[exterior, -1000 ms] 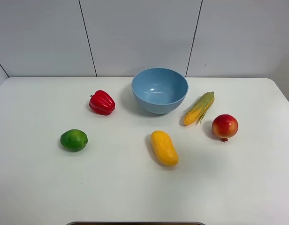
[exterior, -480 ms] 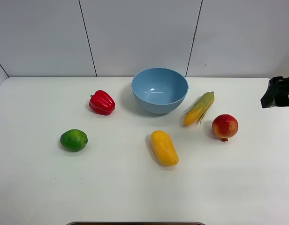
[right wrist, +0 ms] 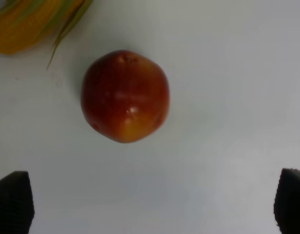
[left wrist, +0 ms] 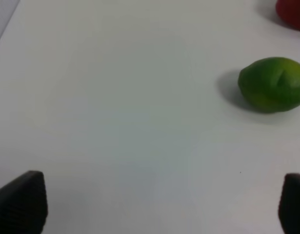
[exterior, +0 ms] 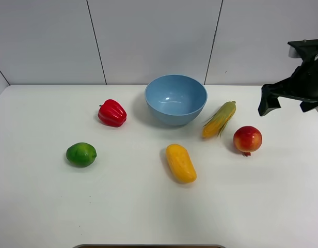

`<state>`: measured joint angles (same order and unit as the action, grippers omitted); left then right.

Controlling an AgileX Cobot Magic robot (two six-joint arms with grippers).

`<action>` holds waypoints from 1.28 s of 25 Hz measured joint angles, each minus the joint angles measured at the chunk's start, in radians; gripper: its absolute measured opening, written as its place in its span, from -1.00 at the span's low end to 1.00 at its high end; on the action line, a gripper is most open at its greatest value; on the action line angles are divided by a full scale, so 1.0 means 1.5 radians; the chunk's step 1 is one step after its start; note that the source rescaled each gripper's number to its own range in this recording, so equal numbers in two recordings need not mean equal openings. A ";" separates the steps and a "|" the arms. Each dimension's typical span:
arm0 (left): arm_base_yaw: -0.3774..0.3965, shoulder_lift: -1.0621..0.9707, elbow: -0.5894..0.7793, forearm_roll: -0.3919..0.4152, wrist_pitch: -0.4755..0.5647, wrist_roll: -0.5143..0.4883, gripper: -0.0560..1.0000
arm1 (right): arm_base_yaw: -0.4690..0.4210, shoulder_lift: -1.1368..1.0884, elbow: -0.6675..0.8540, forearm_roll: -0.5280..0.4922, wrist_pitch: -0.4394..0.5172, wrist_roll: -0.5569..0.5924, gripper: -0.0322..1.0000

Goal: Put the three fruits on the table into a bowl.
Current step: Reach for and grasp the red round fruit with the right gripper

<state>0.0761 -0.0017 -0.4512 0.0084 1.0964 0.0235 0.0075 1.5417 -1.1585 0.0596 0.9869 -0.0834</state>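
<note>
Right arm [exterior: 303, 77] noted at upper right, claw [right wrist: 152, 209] held wide open and empty over the pomegranate [exterior: 247, 139] lying right of centre on the table [exterior: 148, 206]; left claw [left wrist: 159, 207] likewise spread, nothing gripped, lime [left wrist: 272, 84] nearby.

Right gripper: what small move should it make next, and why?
Probably lower it toward the pomegranate and centre the open jaws around it. The right gripper is empty and apart from the fruit, which lies free on the table, nearest this arm; the bowl holds nothing yet.
</note>
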 joint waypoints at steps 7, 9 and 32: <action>0.000 0.000 0.000 0.000 0.000 0.001 0.60 | 0.000 0.096 -0.018 0.040 -0.023 -0.028 1.00; 0.000 0.000 0.000 0.000 0.000 0.001 0.60 | 0.000 0.116 -0.018 0.049 -0.029 -0.031 1.00; 0.000 0.000 0.000 0.000 0.000 0.001 0.60 | 0.000 0.286 -0.021 0.070 -0.101 -0.060 1.00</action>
<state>0.0761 -0.0017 -0.4512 0.0084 1.0964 0.0249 0.0075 1.9706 -1.1895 0.1640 0.8354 -0.1737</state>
